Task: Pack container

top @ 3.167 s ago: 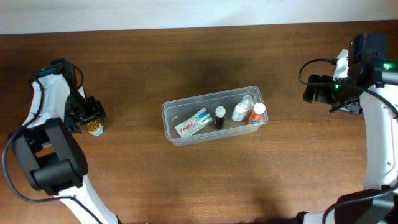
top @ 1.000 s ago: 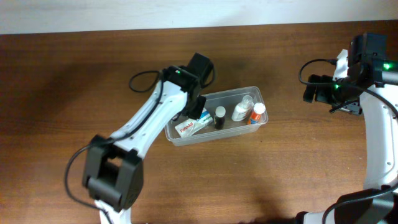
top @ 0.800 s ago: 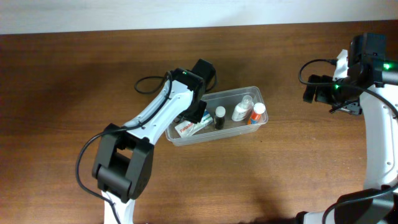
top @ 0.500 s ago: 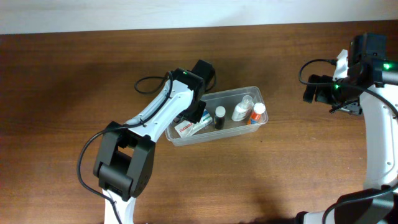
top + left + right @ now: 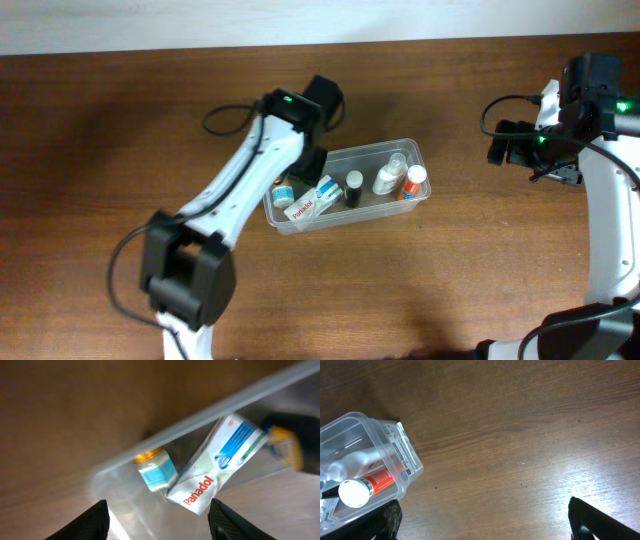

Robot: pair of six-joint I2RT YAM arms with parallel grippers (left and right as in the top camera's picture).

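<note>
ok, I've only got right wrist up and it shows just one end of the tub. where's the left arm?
Observer: The left gripper hangs over the opposite end of the container, fingers apart, nothing between them.
Operator: what's under it?
Observer: A small blue-labelled jar and a Panadol box, side by side inside the container.
Operator: anything between the box and my end?
Observer: A dark bottle sits just past the box, toward your end.
</note>
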